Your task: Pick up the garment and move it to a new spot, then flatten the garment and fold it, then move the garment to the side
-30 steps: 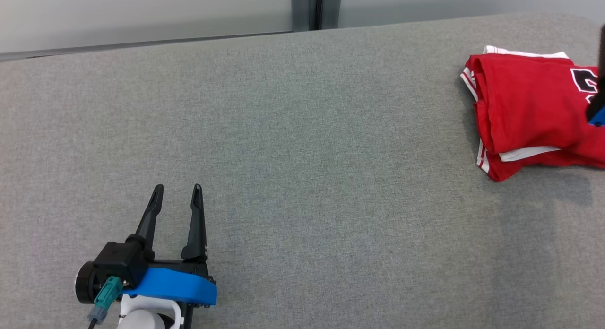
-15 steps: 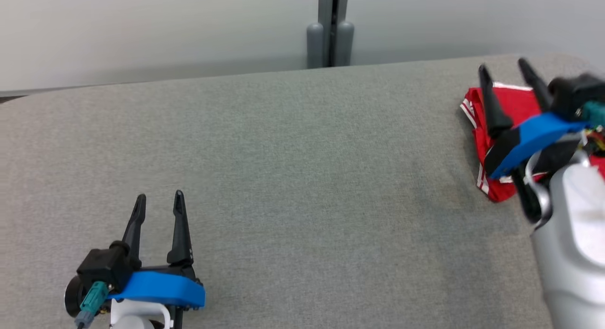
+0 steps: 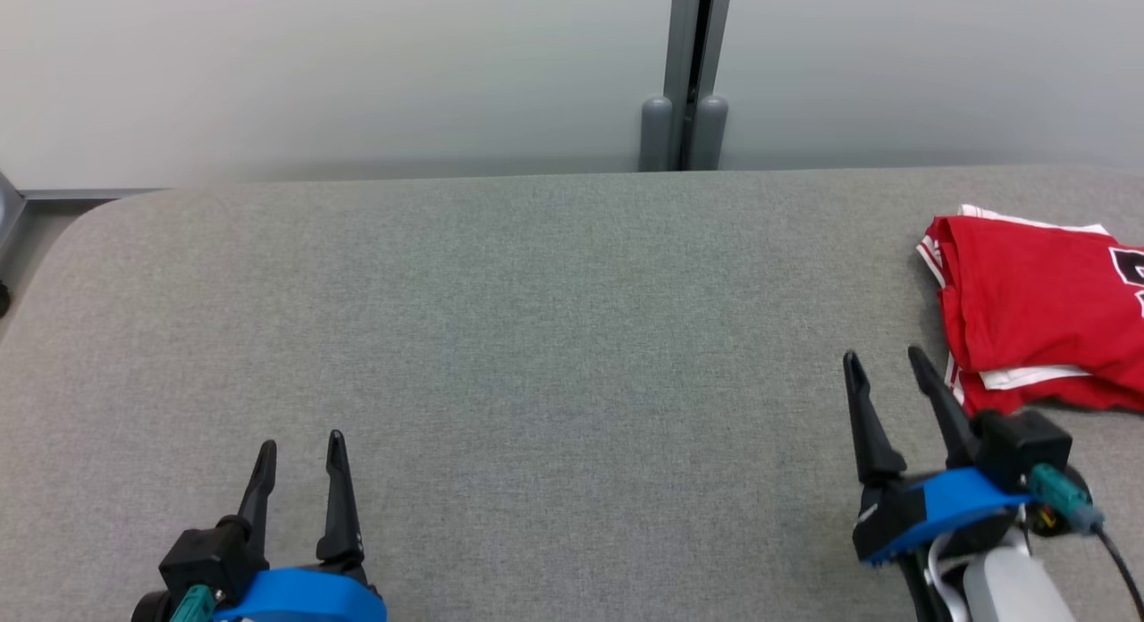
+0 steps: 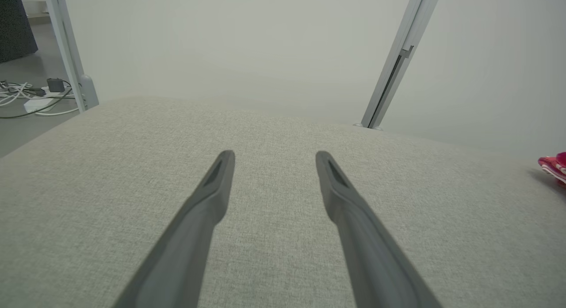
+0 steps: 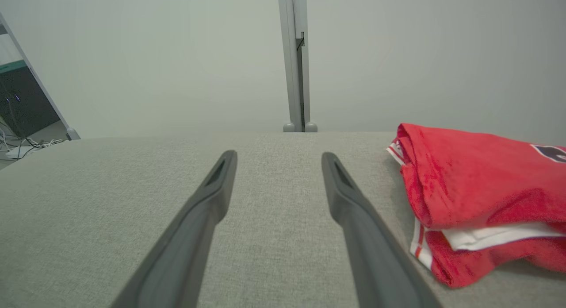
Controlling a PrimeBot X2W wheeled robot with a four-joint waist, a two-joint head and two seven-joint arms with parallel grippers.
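Drawn back from the folded red white-trimmed garment (image 3: 1028, 291) at the right side of the grey cloth-covered table (image 3: 572, 336), the right gripper (image 3: 883, 356) rests parted and empty like the left gripper (image 3: 302, 441), task apparently finished

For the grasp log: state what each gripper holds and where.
Nothing. Left gripper and right gripper are open, empty; the folded red fabric garment lies free.

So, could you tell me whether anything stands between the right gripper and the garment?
Nothing visible does. The right gripper is open, and the folded garment lies close by, ahead and to its right. Between them is a narrow strip of the bare grey surface.
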